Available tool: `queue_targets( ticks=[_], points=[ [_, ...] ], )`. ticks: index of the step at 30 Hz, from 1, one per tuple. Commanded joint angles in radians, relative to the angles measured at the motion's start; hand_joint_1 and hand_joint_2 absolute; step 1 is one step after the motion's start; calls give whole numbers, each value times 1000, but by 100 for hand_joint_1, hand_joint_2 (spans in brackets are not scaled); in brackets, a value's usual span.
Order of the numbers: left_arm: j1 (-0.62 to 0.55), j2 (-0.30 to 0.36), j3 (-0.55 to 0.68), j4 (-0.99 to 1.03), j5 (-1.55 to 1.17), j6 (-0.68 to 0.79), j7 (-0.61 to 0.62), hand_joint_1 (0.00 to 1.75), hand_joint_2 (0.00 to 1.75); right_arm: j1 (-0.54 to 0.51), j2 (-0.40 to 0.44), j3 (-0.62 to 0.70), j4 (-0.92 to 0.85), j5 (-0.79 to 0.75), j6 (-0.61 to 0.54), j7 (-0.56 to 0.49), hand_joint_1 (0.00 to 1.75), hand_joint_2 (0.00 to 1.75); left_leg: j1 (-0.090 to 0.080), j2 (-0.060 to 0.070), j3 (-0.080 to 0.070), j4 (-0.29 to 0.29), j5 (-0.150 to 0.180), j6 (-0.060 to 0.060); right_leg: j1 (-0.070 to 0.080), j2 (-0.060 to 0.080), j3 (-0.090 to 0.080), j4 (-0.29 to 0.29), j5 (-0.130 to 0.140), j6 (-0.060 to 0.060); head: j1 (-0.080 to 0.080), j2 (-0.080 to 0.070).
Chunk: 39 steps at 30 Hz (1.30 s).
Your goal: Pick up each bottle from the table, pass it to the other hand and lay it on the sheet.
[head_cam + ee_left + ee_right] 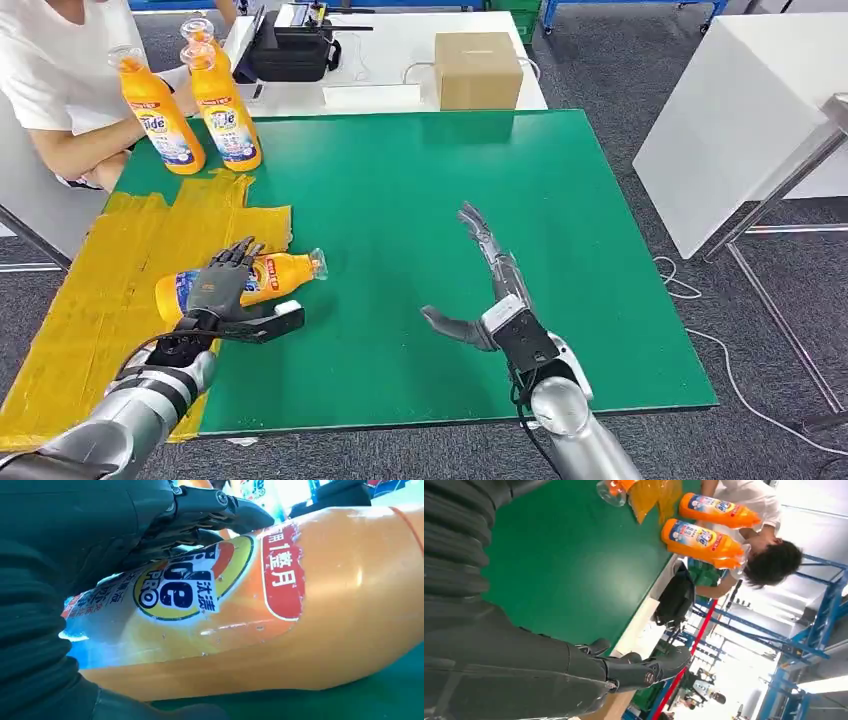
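Note:
An orange detergent bottle [285,272] lies on its side, body on the yellow sheet [90,300] and clear cap end over the green mat [450,200]. My left hand [222,290] is open around it, fingers draped over the label and thumb along its near side. Up close, the bottle [325,605] lies under the dark fingers [210,505] of that hand. My right hand [490,290] hovers open over the middle of the mat, fingers straight and thumb out, holding nothing. Three more orange bottles [165,115] [225,105] stand upright at the mat's far left corner.
A person in a white shirt [60,80] sits at the far left, touching the upright bottles. Behind the mat, a white table holds a cardboard box [478,70] and a black device [290,45]. Another white table [740,110] stands to the right.

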Motion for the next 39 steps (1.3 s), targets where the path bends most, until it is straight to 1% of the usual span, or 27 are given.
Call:
queue_targets(
  ticks=[1,2,4,6,8,9,10,11,12,13,14,16,18,23,24,25,27,28,30,32,33,34,35,36,37,38,39],
  points=[
    [48,1,6,40,28,84,-29,0,175,-11,-24,6,59,1,-2,4,0,175,0,3,4,-2,-1,-1,0,2,4,-2,-1,-1,0,0],
    [48,1,6,40,28,84,-29,0,175,-11,-24,6,59,1,-2,4,0,175,0,2,3,-1,-1,-1,0,1,2,-1,-1,0,0,0],
    [48,1,6,40,28,84,-29,0,175,-11,-24,6,59,1,-2,4,0,175,1,3,5,-2,-3,-2,1,1,5,-3,-1,-1,0,0],
    [53,-3,28,29,48,158,-49,0,175,-8,-26,5,55,3,-6,3,0,175,1,3,4,-2,-2,-1,1,2,4,-2,-1,-1,0,0],
    [122,-8,121,-168,64,177,-83,0,175,6,-28,-6,49,-4,-27,-7,0,175,0,1,2,-1,-1,-1,0,1,2,-1,-1,0,0,0],
    [164,-29,206,-305,62,177,-130,0,175,13,-28,-9,42,-9,-34,-17,0,175,2,3,5,-2,-2,-2,2,2,6,-4,-1,-1,0,0],
    [201,-70,314,-423,56,177,-211,0,175,28,-29,-15,26,-15,-46,-32,0,175,0,1,2,-1,-1,-1,0,0,2,-2,-1,0,0,0],
    [221,-109,387,-499,85,177,-289,0,175,43,-29,-21,9,-17,-57,-42,0,175,0,-1,0,0,-1,-1,0,-2,0,-1,-1,0,0,0],
    [238,-152,463,-583,102,177,-362,0,175,57,-30,-27,-10,-17,-68,-47,0,175,2,-1,2,0,-3,-2,2,-3,4,-2,-2,-1,0,0],
    [257,-209,544,-675,116,177,-459,0,175,75,-29,-34,-33,-14,-85,-52,0,175,1,-2,-2,1,-1,-1,1,-3,-1,-1,-1,0,0,0],
    [262,-239,571,-706,160,177,-521,0,175,85,-29,-37,-46,-12,-92,-53,0,175,1,-6,-2,2,-2,-1,1,-7,-1,0,-3,0,0,0],
    [275,-308,640,-795,246,177,-643,0,175,111,-24,-52,-74,-7,-120,-57,0,175,0,-4,-5,2,-1,0,1,-4,-4,0,-2,0,0,0],
    [307,-321,596,-901,354,177,-654,0,175,130,-20,-63,-97,6,-145,-62,0,175,1,-2,-3,3,-4,-1,1,-3,-1,0,-4,0,0,0],
    [379,-338,538,-1115,520,177,-654,0,175,170,-19,-79,-144,15,-172,-63,0,175,0,1,-4,2,-4,-1,0,0,-5,0,-2,0,0,0],
    [398,-351,530,-1216,604,177,-654,0,175,183,-18,-88,-156,35,-196,-49,0,175,0,2,-3,2,-5,-2,0,0,-3,0,-3,-1,0,0],
    [422,-346,512,-1279,647,177,-654,0,175,202,-22,-94,-177,45,-209,-47,0,175,0,2,-5,2,-4,-1,0,1,-6,0,-2,-1,0,0],
    [472,-339,480,-1377,735,177,-654,0,175,252,-34,-115,-228,58,-228,-43,0,175,1,2,-2,3,-7,-2,2,0,-3,0,-4,-1,0,0],
    [513,-317,438,-1383,820,177,-654,0,175,288,-36,-135,-260,53,-231,-37,0,175,2,2,-1,3,-8,-3,3,0,-1,0,-5,-1,0,0],
    [513,-317,438,-1383,820,177,-654,0,175,288,-36,-135,-260,53,-231,-37,0,175,0,2,-3,0,-4,-1,1,0,-4,-1,-3,0,0,0],
    [513,-317,438,-1383,820,177,-654,0,175,288,-36,-135,-260,53,-231,-37,0,175,1,3,-1,0,-6,-2,1,1,-2,-1,-4,-1,0,0],
    [535,-302,425,-1385,851,177,-654,0,175,310,-39,-143,-277,48,-227,-37,0,175,1,1,-4,1,-5,-2,1,0,-4,-1,-3,-1,0,0],
    [554,-262,376,-1340,917,177,-654,0,175,321,-34,-152,-286,43,-225,-32,0,175,1,1,-3,1,-6,-2,2,-1,-3,-1,-4,-1,0,0],
    [592,-185,294,-1308,1003,149,-618,0,175,354,-32,-170,-305,29,-222,-30,0,175,1,1,-2,0,-5,-2,1,0,-3,-2,-3,-1,0,0],
    [629,-143,249,-1318,1092,102,-562,0,175,390,-34,-185,-325,14,-211,-28,0,175,1,1,-1,-1,-5,-2,1,0,-2,-2,-4,-1,0,0],
    [661,-112,221,-1326,1171,-8,-498,0,175,419,-33,-198,-339,7,-212,-19,0,175,0,0,0,-3,-4,-2,0,-1,-1,-3,-3,-1,0,0],
    [733,-91,208,-1333,1273,-145,-429,0,175,489,-34,-227,-371,-4,-212,-9,0,175,0,1,3,-4,-5,-3,0,-1,1,-4,-4,-2,0,0],
    [795,-82,204,-1327,1366,-263,-384,0,175,546,-26,-262,-394,-31,-204,-4,0,175,-1,0,0,-3,-5,-2,-1,-1,-1,-3,-4,-1,0,0]
  ],
)
